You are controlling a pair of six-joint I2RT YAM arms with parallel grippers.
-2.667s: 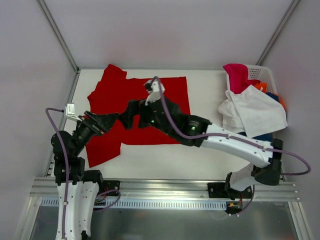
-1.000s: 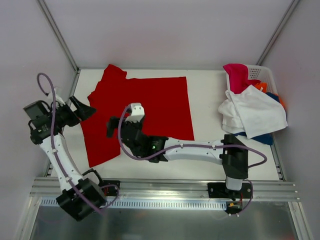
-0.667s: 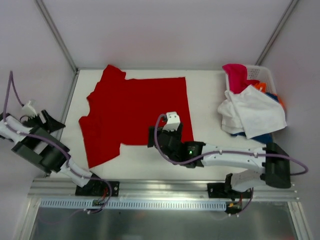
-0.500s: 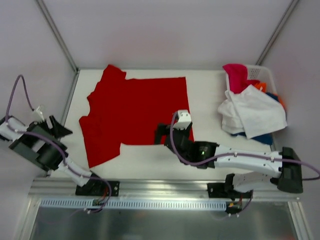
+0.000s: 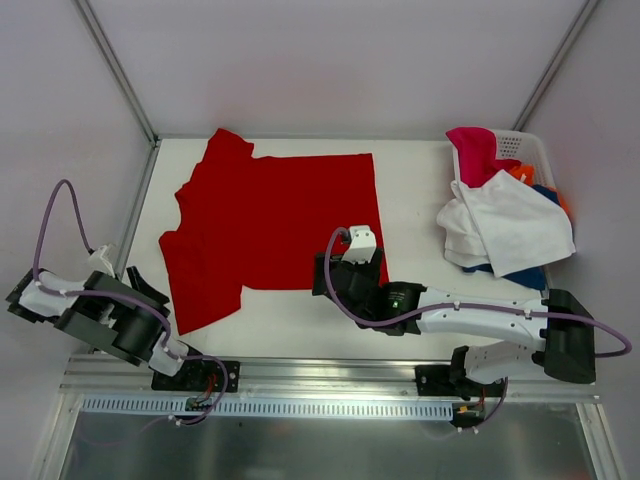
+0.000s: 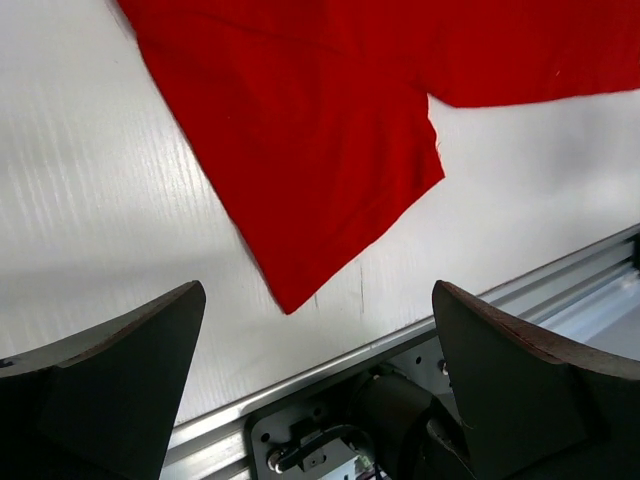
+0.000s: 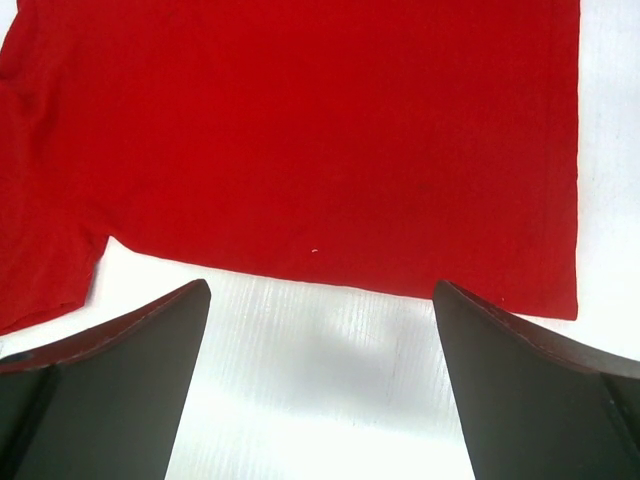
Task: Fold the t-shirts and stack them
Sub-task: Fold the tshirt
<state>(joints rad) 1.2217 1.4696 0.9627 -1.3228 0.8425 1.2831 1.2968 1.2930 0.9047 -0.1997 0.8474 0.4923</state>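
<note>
From above, I've got the red t-shirt (image 5: pixel 280 215) lying flat on the left half of the table (image 5: pixel 415 190), with nothing gripping it. The right gripper (image 5: pixel 348 268) hangs over its near side edge. The left gripper (image 5: pixel 140 287) sits off the table's near left corner. On the far right, the basket (image 5: pixel 522 146) holds a pink t-shirt (image 5: pixel 472 150), and a white t-shirt (image 5: pixel 512 225) spills over its side. On the left wrist camera I see the fingers (image 6: pixel 110 370) spread wide and empty, with the near sleeve (image 6: pixel 320 150) on the table beyond them and the metal rail (image 6: pixel 560 285) along the edge. On the right wrist camera the jaws are wide apart too, holding nothing, and the shirt's side edge runs straight across just ahead.
</note>
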